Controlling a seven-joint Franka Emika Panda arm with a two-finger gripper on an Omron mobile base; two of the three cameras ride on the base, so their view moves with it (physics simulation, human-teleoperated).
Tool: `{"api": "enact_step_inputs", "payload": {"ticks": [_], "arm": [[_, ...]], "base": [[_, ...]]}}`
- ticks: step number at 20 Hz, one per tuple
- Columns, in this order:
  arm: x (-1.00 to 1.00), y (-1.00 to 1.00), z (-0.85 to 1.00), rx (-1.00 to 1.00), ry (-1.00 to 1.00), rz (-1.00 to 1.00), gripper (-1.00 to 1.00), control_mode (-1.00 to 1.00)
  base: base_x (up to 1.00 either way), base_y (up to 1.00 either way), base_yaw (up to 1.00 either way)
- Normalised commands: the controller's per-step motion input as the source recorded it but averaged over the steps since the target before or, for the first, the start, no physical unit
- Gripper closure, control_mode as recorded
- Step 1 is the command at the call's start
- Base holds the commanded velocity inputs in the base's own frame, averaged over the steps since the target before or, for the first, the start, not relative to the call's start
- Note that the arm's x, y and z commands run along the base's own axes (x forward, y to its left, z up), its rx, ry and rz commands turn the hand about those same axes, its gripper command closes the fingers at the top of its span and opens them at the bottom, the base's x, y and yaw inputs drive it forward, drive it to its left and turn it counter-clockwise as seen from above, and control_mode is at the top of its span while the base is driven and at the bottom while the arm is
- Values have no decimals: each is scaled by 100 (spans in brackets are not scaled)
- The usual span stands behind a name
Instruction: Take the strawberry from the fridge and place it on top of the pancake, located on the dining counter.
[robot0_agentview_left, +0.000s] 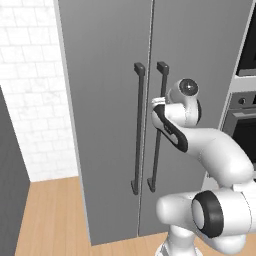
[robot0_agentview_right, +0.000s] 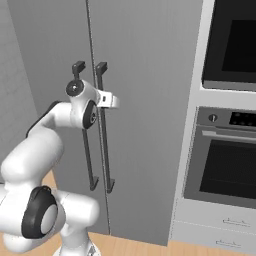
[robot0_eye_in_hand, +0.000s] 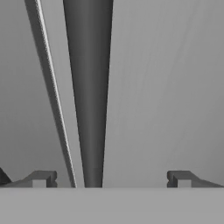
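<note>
Fingers (robot0_eye_in_hand: 43, 178) spread wide, the gripper (robot0_eye_in_hand: 109, 179) straddles the right door's dark handle (robot0_eye_in_hand: 89, 96) on the closed fridge (robot0_agentview_left: 105, 100), gripping nothing. Strawberry presumably inside, unseen; opening, fetching and placing on the pancake all remain.

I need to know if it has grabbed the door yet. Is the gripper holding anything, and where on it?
Nothing is held. The gripper is open, its fingers standing apart on either side of the right door handle of the fridge, not closed on it.
</note>
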Motion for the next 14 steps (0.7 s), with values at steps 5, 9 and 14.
{"api": "enact_step_inputs", "payload": {"ticks": [5, 9, 14], "arm": [[42, 0, 0, 0, 0, 0, -100, -100], [38, 0, -2, 0, 0, 0, -100, -100], [33, 0, -12, 0, -2, 0, -100, -100]], "base": [[0, 0, 0], [0, 0, 0], [0, 0, 0]]}}
